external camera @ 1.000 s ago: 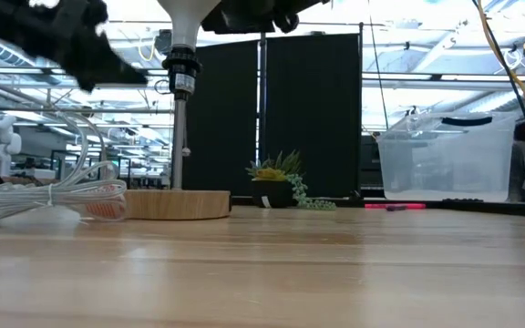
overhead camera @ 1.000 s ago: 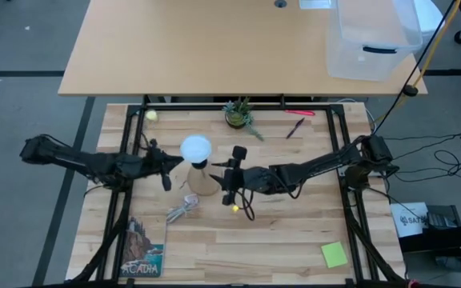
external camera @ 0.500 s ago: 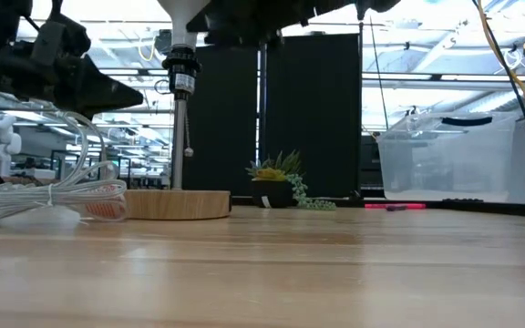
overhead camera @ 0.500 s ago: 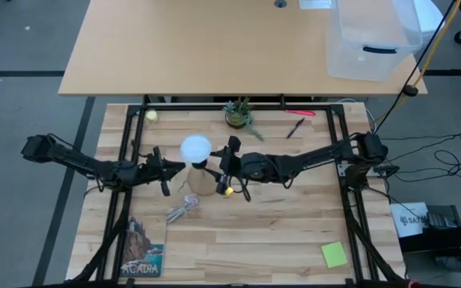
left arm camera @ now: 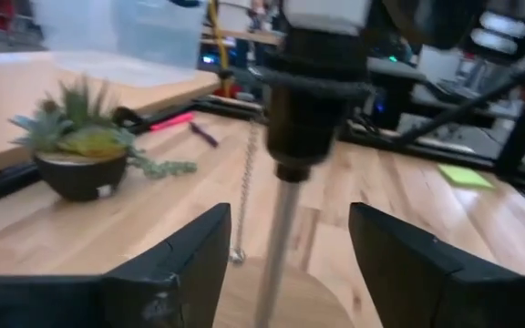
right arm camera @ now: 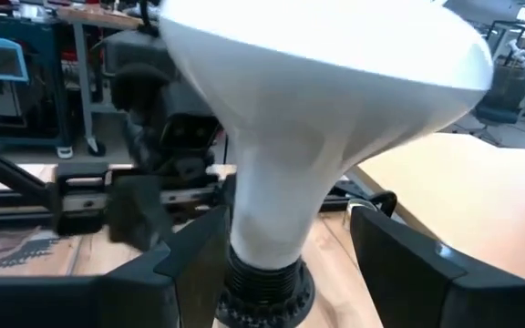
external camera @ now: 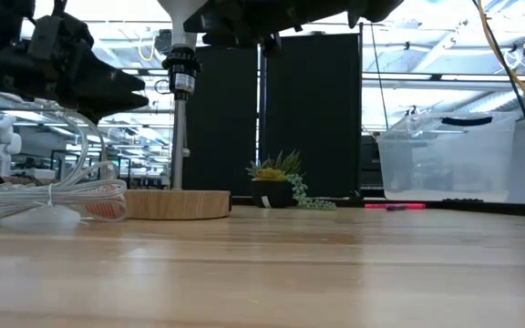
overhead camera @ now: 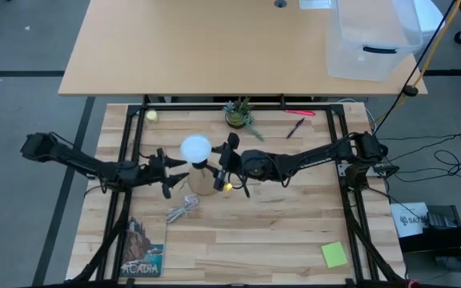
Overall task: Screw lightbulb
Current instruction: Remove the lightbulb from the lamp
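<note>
The white lightbulb [overhead camera: 196, 148] stands upright with its base in the black socket [right arm camera: 261, 284] of the stand. The stand's thin metal pole [left arm camera: 279, 246] rises from a round wooden base [external camera: 176, 203]. My right gripper [right arm camera: 285, 228] is level and open. Its fingers stand on either side of the bulb's pale cone [right arm camera: 276, 196], just above the socket. My left gripper [left arm camera: 285, 219] comes from the table's left, level and open. Its fingers stand apart just short of the pole, below the socket [left arm camera: 313, 100].
A bundled white cord [overhead camera: 182, 210] lies near the wooden base, and a book [overhead camera: 144, 250] lies at the near left. A potted plant [overhead camera: 237, 116], two pens [overhead camera: 296, 120] and a small ball [overhead camera: 151, 115] sit at the far side. A green note [overhead camera: 334, 254] lies near right, and a clear bin [overhead camera: 372, 36] stands on the table beyond.
My left gripper has sunk from beside the socket to the height of the pole, tipped level and opened its fingers wide. My right gripper has moved toward the far left, in around the bulb's cone, and has rolled a little. The bulb and the stand have stayed in place.
</note>
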Tool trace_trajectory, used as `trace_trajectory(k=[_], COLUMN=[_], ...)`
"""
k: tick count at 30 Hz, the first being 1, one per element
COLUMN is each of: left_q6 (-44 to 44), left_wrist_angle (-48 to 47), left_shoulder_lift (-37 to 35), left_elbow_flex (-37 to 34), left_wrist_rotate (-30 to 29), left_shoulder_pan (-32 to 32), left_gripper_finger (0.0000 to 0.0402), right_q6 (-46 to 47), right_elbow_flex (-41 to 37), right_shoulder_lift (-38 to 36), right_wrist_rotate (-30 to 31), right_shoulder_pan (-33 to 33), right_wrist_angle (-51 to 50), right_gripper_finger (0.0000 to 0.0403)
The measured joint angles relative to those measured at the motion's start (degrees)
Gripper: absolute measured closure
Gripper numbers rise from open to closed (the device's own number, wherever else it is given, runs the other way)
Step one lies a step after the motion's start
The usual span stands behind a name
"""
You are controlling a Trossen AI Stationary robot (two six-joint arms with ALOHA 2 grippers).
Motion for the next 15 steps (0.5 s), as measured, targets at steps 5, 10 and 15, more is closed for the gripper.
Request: trace_trajectory(k=[5, 10, 15], left_q6=[2.39, 3.68, 4.70], left_wrist_angle=[6.67, 11.96, 16.13], left_shoulder_lift=[5.87, 12.53, 18.94], left_elbow_flex=[0.00, 0.04, 2.10], left_wrist_rotate=[1.00, 2.11, 5.73], left_shoulder_pan=[0.01, 1.48, 4.27], left_gripper_finger=[0.0166, 0.0166, 0.0166], right_q6=[-0.04, -0.02, 0.15], right_elbow_flex=[0.00, 0.00, 0.00], right_shoulder_lift=[0.00, 0.00, 0.00], right_wrist_rotate=[0.20, 0.22, 0.28], right_shoulder_pan=[0.00, -0.09, -0.22], right_wrist_angle=[0.06, 0.09, 0.10], right_gripper_finger=[0.0181, 0.0181, 0.0181])
